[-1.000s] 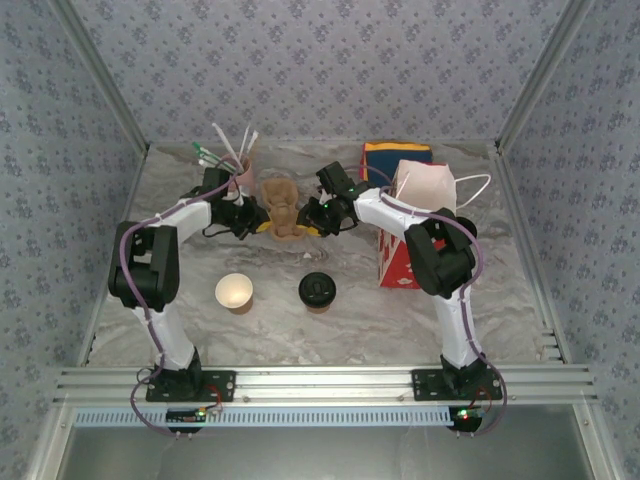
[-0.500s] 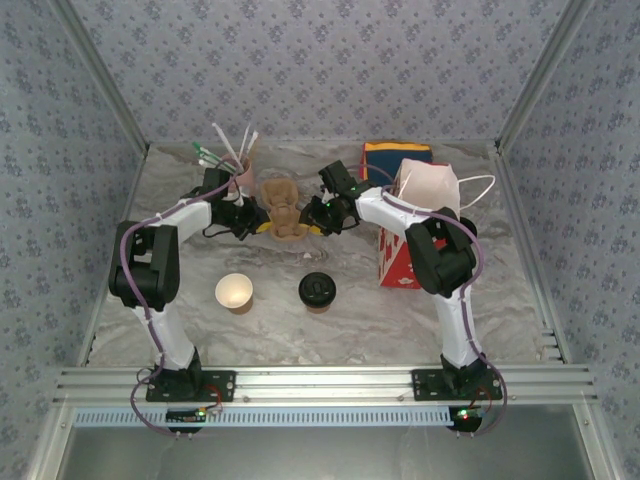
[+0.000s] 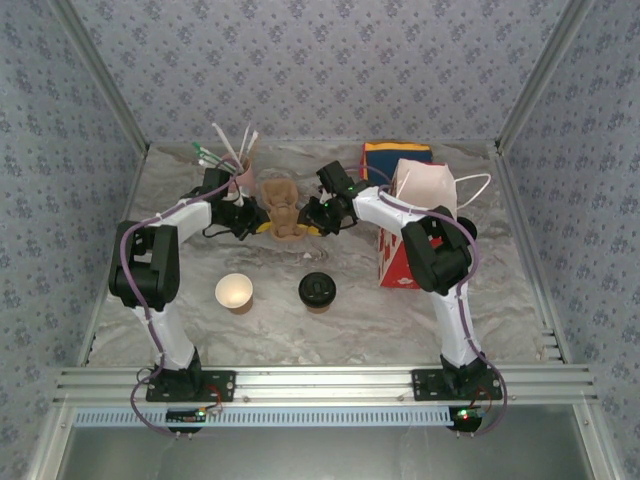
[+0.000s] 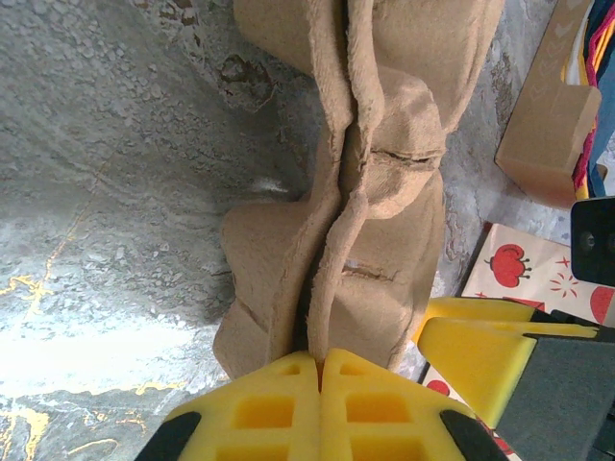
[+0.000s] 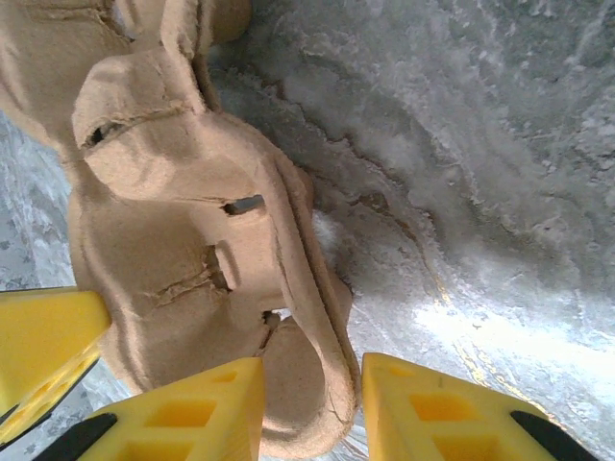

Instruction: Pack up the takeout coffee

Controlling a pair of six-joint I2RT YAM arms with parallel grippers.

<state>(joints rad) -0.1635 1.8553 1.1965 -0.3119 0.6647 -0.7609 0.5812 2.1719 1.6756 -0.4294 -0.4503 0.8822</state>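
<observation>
Left gripper (image 4: 322, 360) is pinched shut on the rim of the single pulp cup carrier (image 4: 384, 192); my right gripper (image 5: 312, 375), part-open, is at its other side. One takeout coffee (image 3: 316, 290) stands on the tabletop (image 3: 380, 325) near one lidless cup (image 3: 234, 291).

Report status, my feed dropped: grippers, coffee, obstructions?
Left gripper shut on pulp carrier rim. Right gripper is part-open at its opposite rim. Takeout coffee upright, unpacked. Lidless cup apart; path clear.

Right arm shifts a little, left and back

The right arm's elbow (image 3: 437, 255) has swung slightly toward the table's (image 3: 330, 330) left and far edges, and the link rising from its base leans a touch more to the left. The right gripper (image 3: 312, 226), at the cardboard tray (image 3: 288, 215), has crept a hair toward the far edge with it.
</observation>
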